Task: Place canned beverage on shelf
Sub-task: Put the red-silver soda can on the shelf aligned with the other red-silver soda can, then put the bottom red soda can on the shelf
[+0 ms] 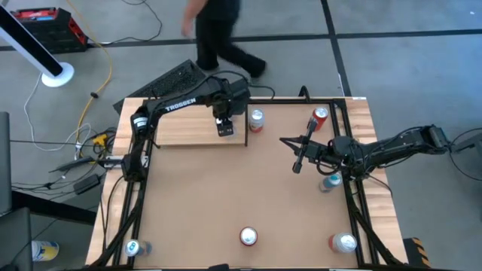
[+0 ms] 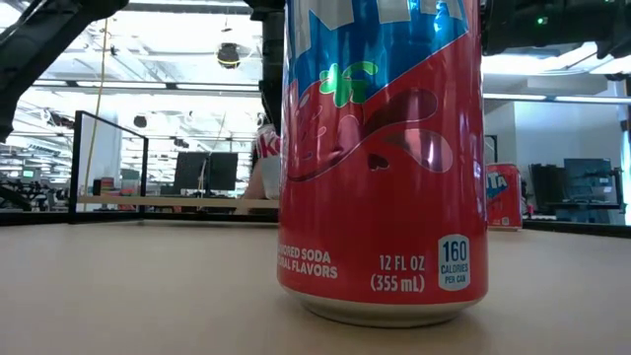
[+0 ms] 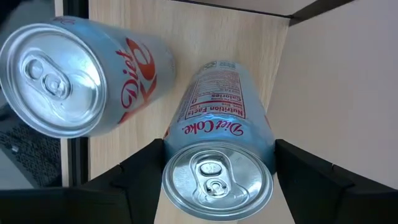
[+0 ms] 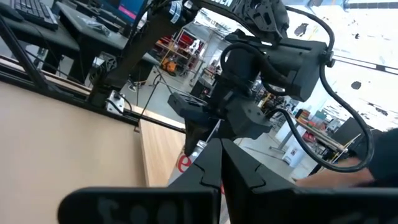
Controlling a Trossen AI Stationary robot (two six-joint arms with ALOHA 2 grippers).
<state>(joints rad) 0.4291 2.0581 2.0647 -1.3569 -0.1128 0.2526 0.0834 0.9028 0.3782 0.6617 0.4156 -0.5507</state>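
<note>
Left gripper point(image 3: 217, 163) releases upright silver Diet Coke can point(image 3: 217, 152) directly over pale-wood black-rodded shelf point(image 1: 181, 128), long axis vertical, beside second silver can point(image 3: 74, 74); right gripper point(image 1: 299, 164), fingers together, waits well apart.

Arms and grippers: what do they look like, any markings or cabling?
Both arms are dark, near-black jointed links. The left arm carries white TROSSEN lettering along its upper link. The right arm shows no readable marking. The left gripper is a boxy black head with some white on it; in its wrist view the jaws are flat, matte black plates. The right gripper is slim and black. Black cables loop off the left wrist in the right wrist view.
</note>
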